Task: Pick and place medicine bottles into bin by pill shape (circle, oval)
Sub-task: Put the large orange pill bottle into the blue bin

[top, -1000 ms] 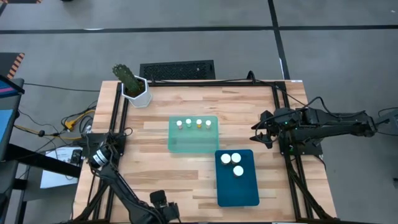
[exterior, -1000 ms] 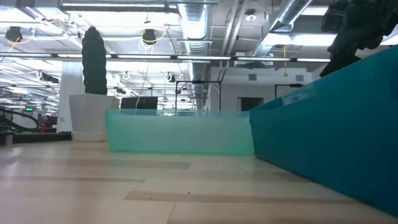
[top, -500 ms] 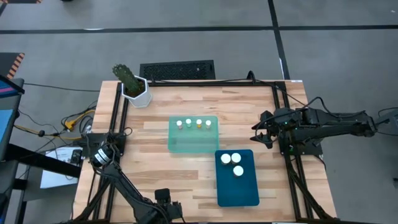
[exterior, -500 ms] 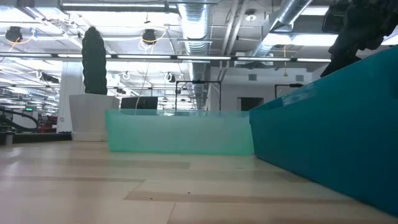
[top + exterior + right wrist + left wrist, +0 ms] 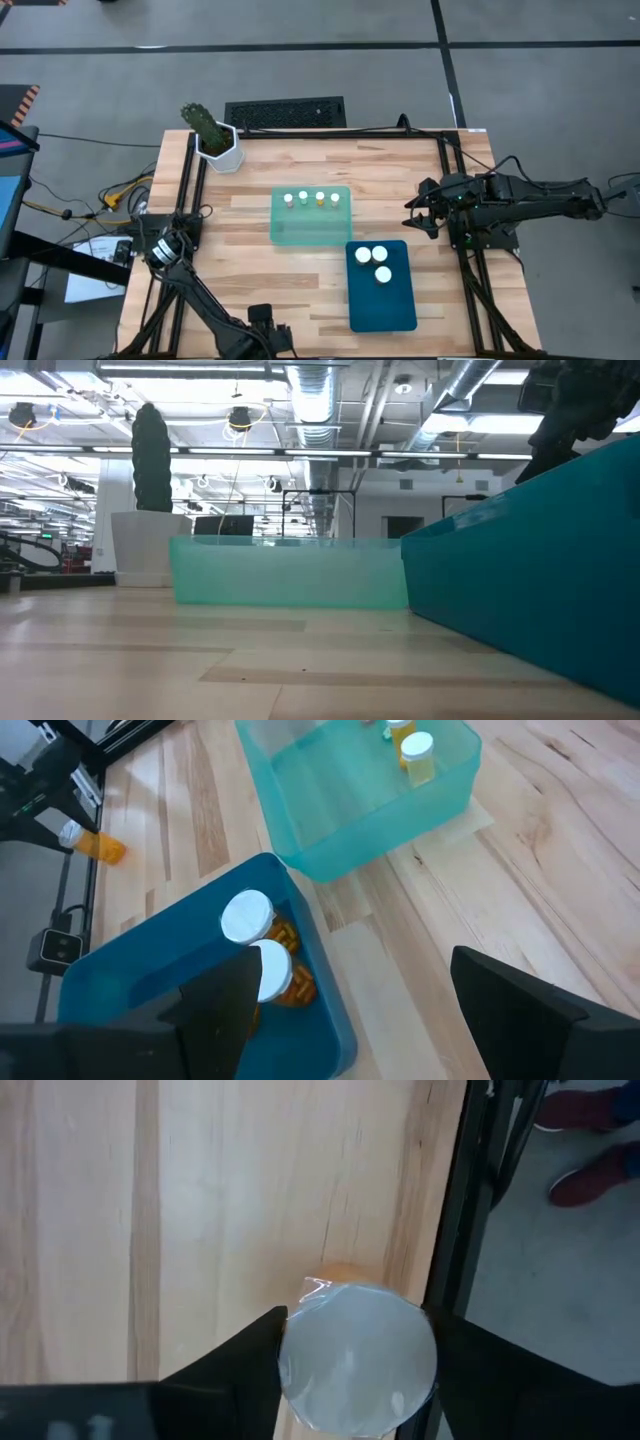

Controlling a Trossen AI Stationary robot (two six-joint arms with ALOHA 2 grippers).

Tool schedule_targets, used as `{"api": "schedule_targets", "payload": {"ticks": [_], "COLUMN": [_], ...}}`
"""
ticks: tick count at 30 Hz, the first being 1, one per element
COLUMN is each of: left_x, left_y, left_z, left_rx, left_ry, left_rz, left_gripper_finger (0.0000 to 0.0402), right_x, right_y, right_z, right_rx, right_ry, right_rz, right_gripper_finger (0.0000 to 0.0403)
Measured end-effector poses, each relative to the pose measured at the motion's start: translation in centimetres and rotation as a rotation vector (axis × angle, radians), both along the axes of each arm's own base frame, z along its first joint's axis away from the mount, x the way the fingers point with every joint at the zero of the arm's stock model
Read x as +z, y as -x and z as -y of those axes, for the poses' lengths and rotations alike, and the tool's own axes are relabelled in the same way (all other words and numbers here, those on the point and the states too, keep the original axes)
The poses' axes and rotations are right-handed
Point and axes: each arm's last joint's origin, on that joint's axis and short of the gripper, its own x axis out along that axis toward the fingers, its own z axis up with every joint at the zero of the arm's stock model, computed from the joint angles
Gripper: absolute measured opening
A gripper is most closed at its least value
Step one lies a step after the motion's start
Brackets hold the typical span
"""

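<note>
Fingers of my left gripper sit either side of the last wide bottle at the table's near edge, touching its cap. It looks light, rigid and smooth-sided; the body below the cap should grip best. My right gripper waits open beside the trays.

Two dark, near-black robot arms built of jointed segments. The right arm is a chain of blocky matte housings with rounded joints and thin black cables looping along its top; a small green light glows near its wrist. The left arm is slimmer, a narrow dark link rising from a round base joint with a pale ring and silver detail. Each tool ends in two flat, matte black fingers with angular, wedge-like outlines and plain unmarked faces; the left fingers look the same
</note>
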Motion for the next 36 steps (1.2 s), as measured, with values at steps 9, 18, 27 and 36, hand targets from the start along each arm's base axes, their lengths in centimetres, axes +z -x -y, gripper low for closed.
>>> {"api": "schedule_targets", "payload": {"ticks": [9,18,27,36], "left_x": [2.6,8.6,11.8,12.5], "left_y": [-2.0,-7.4,-14.1,-16.6], "left_z": [-1.8,-7.5,-15.6,-19.7], "left_rx": [0.057,0.041,0.006,-0.019], "left_ry": [0.017,-0.104,-0.114,-0.068], "left_rz": [0.037,0.222,0.475,0.585], "left_gripper_finger": [0.0221,0.0209,0.0224,0.0215], "right_x": [0.0,0.0,0.0,0.0], "right_y": [0.0,0.0,0.0,0.0], "right_z": [0.0,0.0,0.0,0.0], "right_rx": [0.0,0.0,0.0,0.001], "right_ry": [0.0,0.001,0.001,0.001], "right_rz": [-0.001,0.0,-0.001,0.0], "right_gripper_finger": [0.0333,0.0333,0.0333,0.0333]}}
